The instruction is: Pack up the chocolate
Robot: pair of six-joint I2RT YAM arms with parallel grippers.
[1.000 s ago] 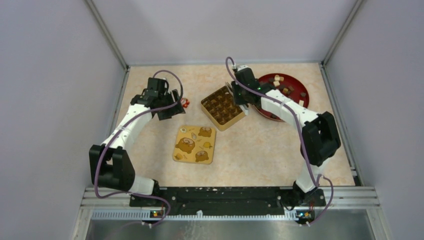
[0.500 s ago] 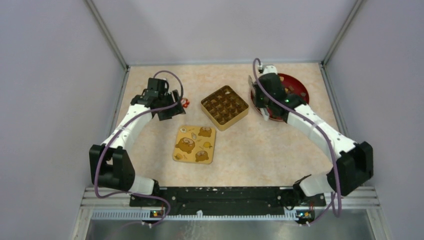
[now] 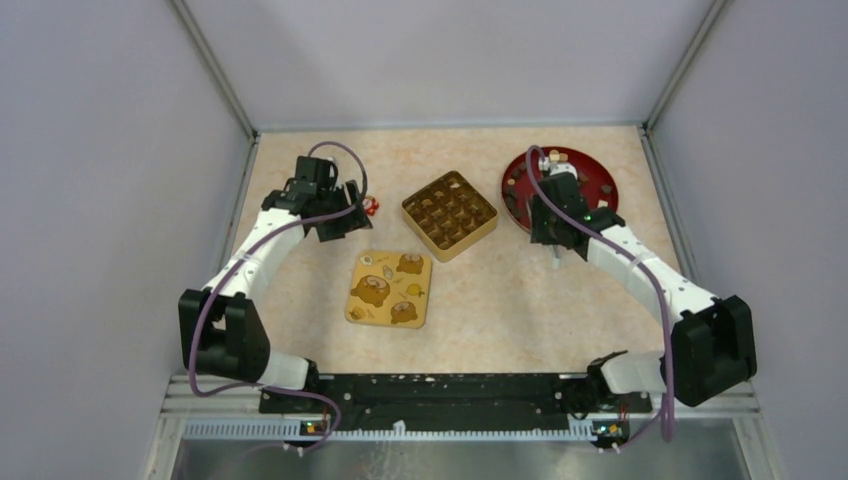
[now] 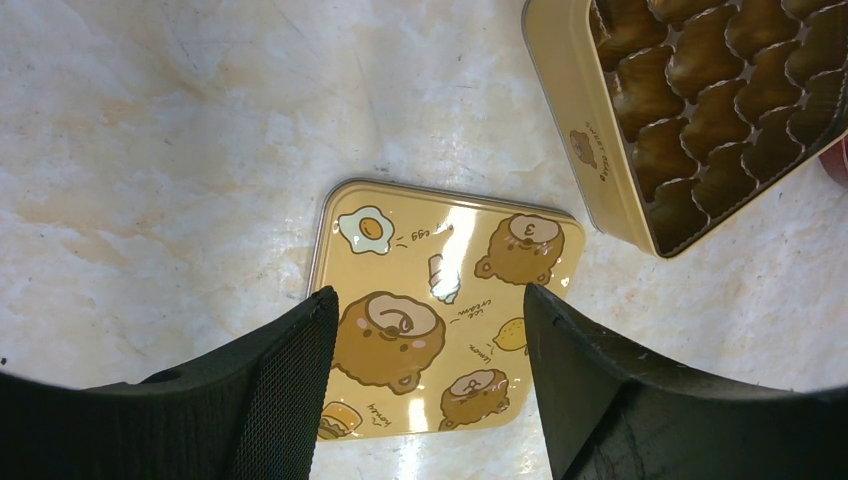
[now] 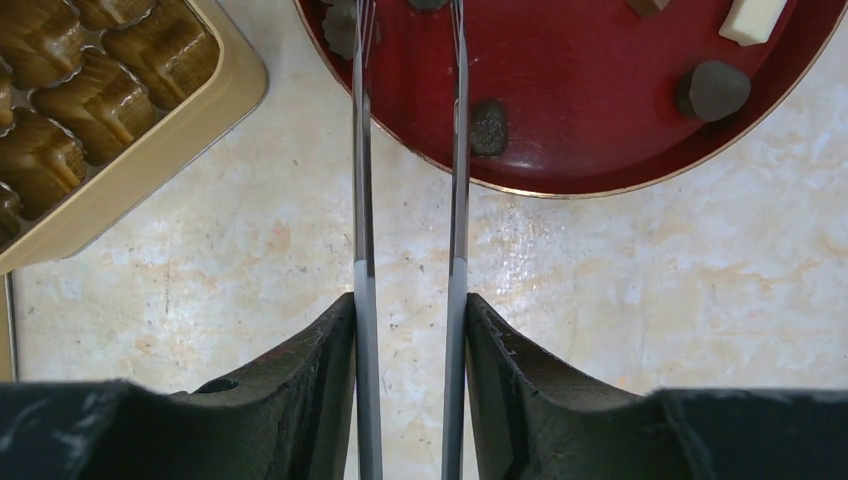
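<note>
— Where does the chocolate point(image 5: 712, 90) lie?
— On the round red plate point(image 5: 600, 110), at the far right of the table point(image 4: 150, 150). It is mostly dark lumps scattered apart, with a cream block point(image 5: 752, 15) up by the rim.

— And the right gripper point(image 5: 408, 40)?
— It hangs over the plate's near-left edge. Its two thin metal blades point(image 5: 363, 200) run side by side across the rim and out over the red surface. There is a clear gap between them and just a dark lump showing in it at the top edge of the view, so it stands open. The very tips run off the top of the wrist view, so what they touch cannot be told.

— Is any lump close by?
— One dark lump point(image 5: 488, 127) sits just outside one blade, against it or nearly so. Another point(image 5: 342, 25) shows partly behind the other blade.

— The box point(image 3: 450, 213)?
— It is square and gold, with its top off. It sits left of the plate, just apart from it, filled with rows of brown frilled paper cups point(image 4: 700, 120).

— The left gripper point(image 4: 428, 300)?
— It is spread wide, holding nothing, up above the yellow lid point(image 4: 440, 225). The lid lies flat on the table near the box, picture side up. A small red-and-white sweet point(image 3: 370, 207) lies beside that gripper in the top view.
</note>
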